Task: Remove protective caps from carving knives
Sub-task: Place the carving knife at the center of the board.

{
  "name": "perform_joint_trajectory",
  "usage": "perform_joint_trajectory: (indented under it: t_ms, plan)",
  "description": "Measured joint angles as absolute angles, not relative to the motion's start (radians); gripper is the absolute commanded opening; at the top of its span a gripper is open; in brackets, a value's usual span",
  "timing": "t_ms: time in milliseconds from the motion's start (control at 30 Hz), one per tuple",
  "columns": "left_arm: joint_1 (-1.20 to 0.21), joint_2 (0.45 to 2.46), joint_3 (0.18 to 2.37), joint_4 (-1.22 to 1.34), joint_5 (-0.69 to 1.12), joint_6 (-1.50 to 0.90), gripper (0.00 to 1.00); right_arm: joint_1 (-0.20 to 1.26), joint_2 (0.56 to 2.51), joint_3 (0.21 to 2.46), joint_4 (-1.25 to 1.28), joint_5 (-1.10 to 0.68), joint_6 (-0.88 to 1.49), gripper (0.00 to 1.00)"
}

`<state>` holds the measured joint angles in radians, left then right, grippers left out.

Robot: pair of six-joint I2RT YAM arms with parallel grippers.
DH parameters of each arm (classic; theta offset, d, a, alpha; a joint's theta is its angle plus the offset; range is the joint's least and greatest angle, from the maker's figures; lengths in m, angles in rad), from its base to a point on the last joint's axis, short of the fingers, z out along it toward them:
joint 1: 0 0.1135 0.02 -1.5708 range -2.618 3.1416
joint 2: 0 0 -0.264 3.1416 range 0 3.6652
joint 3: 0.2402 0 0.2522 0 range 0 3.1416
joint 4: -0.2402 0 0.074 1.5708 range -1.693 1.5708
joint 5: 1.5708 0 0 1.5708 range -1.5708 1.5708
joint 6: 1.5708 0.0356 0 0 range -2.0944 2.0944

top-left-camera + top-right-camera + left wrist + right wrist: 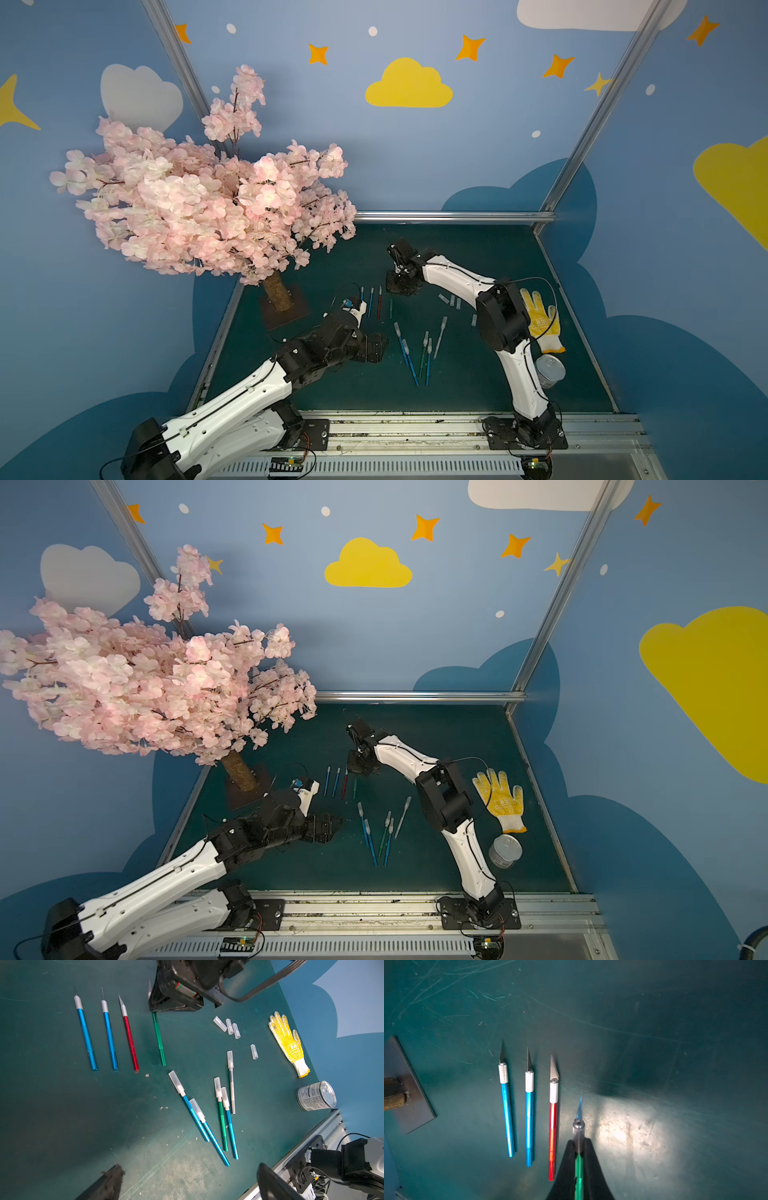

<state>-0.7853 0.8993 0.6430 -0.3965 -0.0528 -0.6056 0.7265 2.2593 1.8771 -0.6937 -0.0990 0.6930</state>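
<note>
My left claw [376,347] hangs spread wide and empty above the mat [62,1105], I think ready for the next knife. Near it three bare knives [529,1115] lie in a neat row, blades pointing one way, probably to keep the finished ones apart. My right claw [579,1145] pinches the green knife [579,1174], blade uncovered, just beside the red one [553,1136], to join that row. Five capped knives [220,1109] lie in the middle, and four loose caps [229,1026] lie further right.

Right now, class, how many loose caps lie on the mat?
4. Three caps cluster between the held green knife and the glove; a fourth cap lies apart, beside the whitish knife. Others may be hidden.
</note>
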Motion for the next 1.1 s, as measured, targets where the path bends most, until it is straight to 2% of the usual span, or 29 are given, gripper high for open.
perform_joint_trajectory:
  t_ms: [167, 333, 567, 667, 933, 1100]
  plan:
    - [-0.785, 0.9, 0.643, -0.396, -0.052, -0.606, 1.0, 0.728, 2.28, 1.888, -0.691, -0.109, 0.702, 0.16]
    - [-0.785, 0.915, 0.643, -0.395, -0.052, -0.606, 1.0, 0.728, 2.294, 1.907, -0.688, -0.118, 0.705, 0.39]
    - [-0.785, 0.947, 0.643, -0.38, -0.043, -0.606, 1.0, 0.728, 2.294, 1.916, -0.686, -0.113, 0.687, 0.47]
    - [-0.786, 0.971, 0.643, -0.365, -0.036, -0.609, 1.0, 0.728, 2.27, 1.897, -0.686, -0.101, 0.665, 0.55]
    - [-0.833, 1.069, 0.643, -0.3, -0.042, -0.644, 1.0, 0.728, 2.015, 1.694, -0.683, -0.045, 0.591, 0.95]
    - [-0.869, 1.163, 0.655, -0.267, -0.059, -0.679, 1.0, 0.727, 1.838, 1.551, -0.672, -0.013, 0.542, 0.98]
